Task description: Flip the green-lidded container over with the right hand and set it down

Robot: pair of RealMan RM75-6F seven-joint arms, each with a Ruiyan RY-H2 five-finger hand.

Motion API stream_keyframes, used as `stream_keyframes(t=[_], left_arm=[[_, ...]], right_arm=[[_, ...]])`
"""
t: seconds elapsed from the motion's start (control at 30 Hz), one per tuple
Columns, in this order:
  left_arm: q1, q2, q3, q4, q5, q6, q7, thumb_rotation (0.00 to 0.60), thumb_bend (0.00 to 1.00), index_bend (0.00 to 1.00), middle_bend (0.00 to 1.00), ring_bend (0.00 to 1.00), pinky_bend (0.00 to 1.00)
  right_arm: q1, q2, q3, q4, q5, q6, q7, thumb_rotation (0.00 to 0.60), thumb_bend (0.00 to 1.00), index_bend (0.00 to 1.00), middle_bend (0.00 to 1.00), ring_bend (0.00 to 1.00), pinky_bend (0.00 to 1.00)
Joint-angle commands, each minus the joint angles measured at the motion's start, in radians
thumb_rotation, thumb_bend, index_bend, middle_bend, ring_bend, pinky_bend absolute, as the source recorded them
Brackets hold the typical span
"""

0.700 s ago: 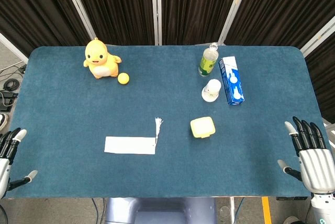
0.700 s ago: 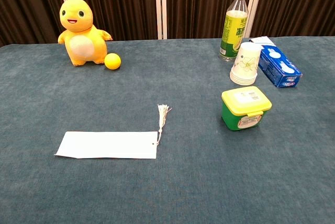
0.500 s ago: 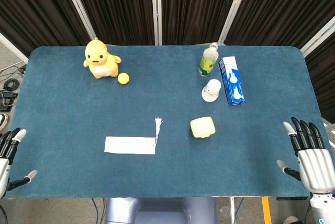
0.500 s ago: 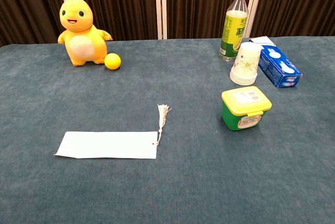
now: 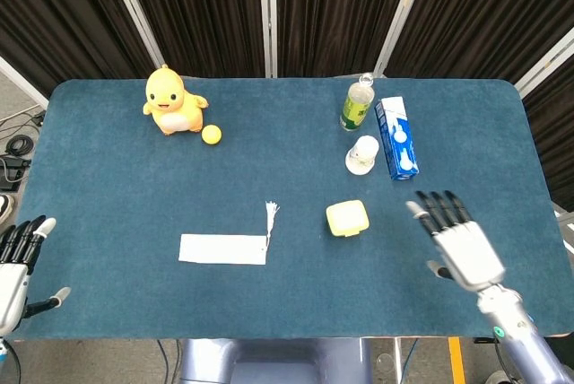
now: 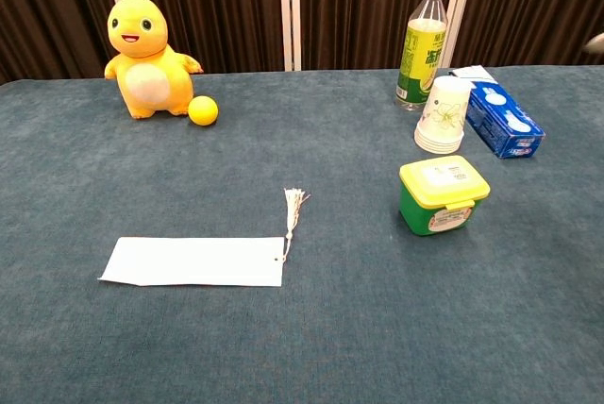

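Note:
The green container with a yellow-green lid point(image 5: 347, 218) point(image 6: 442, 194) stands upright, lid up, right of the table's middle. My right hand point(image 5: 457, 242) hovers over the table to the right of it, fingers spread and empty, a clear gap from the container. At the chest view's right edge only a fingertip point(image 6: 595, 42) of it shows. My left hand point(image 5: 18, 267) sits at the table's near left corner, fingers apart and holding nothing.
Behind the container stand a stack of paper cups point(image 6: 444, 115), a green-labelled bottle point(image 6: 420, 45) and a blue box point(image 6: 504, 119). A white bookmark with a tassel point(image 6: 196, 260) lies left of centre. A yellow duck plush point(image 6: 146, 57) and a yellow ball point(image 6: 202, 110) sit at the far left.
My right hand has swung in from the table's right edge toward the container, over the cloth. The left hand has shifted slightly. The container has not moved.

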Motion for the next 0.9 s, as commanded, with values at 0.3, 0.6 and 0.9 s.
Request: stream_keyframes(t=[0.3,0.6,0.9], left_arm=[[-0.017,-0.024,-0.030,0.008,-0.088,-0.032,0.065,0.600,0.00,0.00,0.00,0.00,0.00],[-0.029,-0.034,-0.034,0.017,-0.122,-0.060,0.078,0.600,0.00,0.00,0.00,0.00,0.00],[-0.037,-0.032,-0.041,0.024,-0.150,-0.074,0.069,0.600,0.00,0.00,0.00,0.00,0.00]], right_arm=[[0.354,-0.206,0.081,0.100,0.162,-0.429,-0.206,0.600,0.00,0.00,0.00,0.00,0.10],[0.473,-0.362,0.073,0.204,0.301,-0.509,-0.400,0.600,0.00,0.00,0.00,0.00,0.22],[0.545,-0.451,0.020,0.322,0.458,-0.493,-0.659,0.600,0.16,0.04,0.21,0.19,0.59]])
